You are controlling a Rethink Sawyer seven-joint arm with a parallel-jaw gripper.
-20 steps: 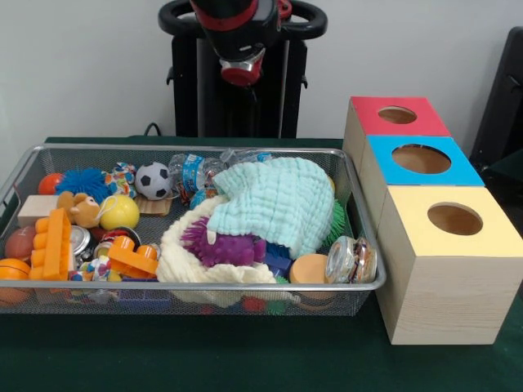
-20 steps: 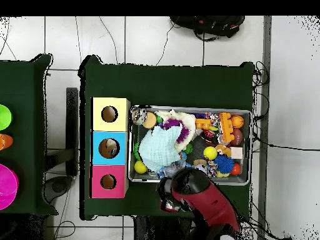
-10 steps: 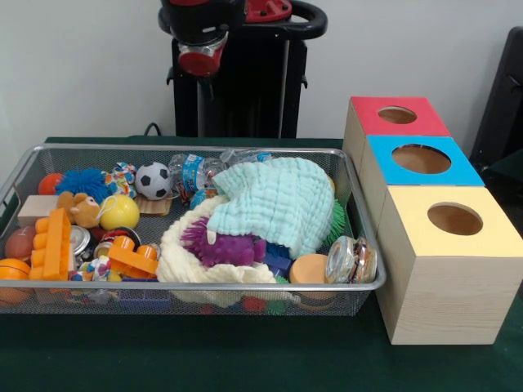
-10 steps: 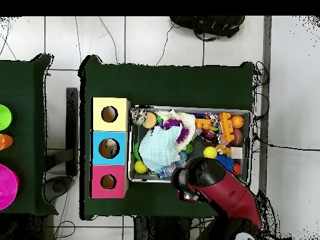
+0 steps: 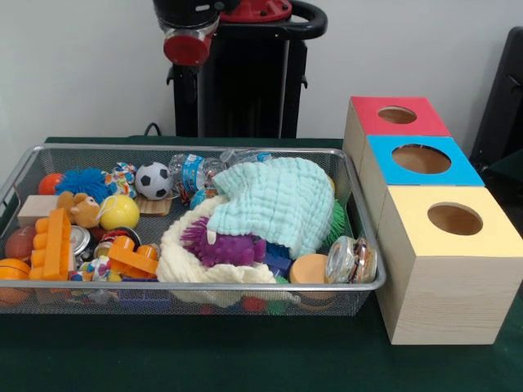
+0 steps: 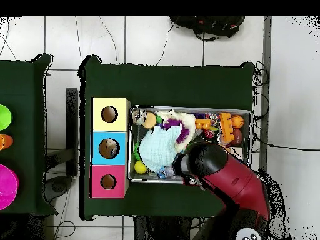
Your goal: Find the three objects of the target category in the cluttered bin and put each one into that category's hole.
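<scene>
Dark green cloth covers the table [image 5: 245,359]; a plain pale wall stands behind it in the front view. From overhead the floor [image 6: 156,44] is light tile with dark joints, with cables trailing across it at the top and the right. A second green-covered table [image 6: 25,87] stands apart at the left edge of the overhead view, carrying a green dish [image 6: 4,117] and a magenta dish [image 6: 6,186].

The wire bin [image 5: 196,290] sits on the cloth, full of clutter: a mint cloth [image 5: 278,200] draped over a cream cloth [image 5: 184,261], a purple spiky toy [image 5: 221,245] between them, a soccer ball [image 5: 153,180], a yellow ball [image 5: 120,211], orange blocks [image 5: 55,243], a blue spiky ball [image 5: 82,181], a small bear [image 5: 80,209], a water bottle [image 5: 194,171] and a glass jar [image 5: 351,260] at the bin's corner next to the boxes.

Just beside the bin stand three wooden boxes in a row, each with a round hole on top: red box [image 5: 396,118], blue box [image 5: 421,159], yellow box [image 5: 453,220].

The arm's end [image 5: 188,41] hangs high above the bin, near the top edge of the front view. In the overhead view the arm [image 6: 225,178] covers part of the bin. Cannot tell whether the gripper is apart or together. It is clear of every item.
</scene>
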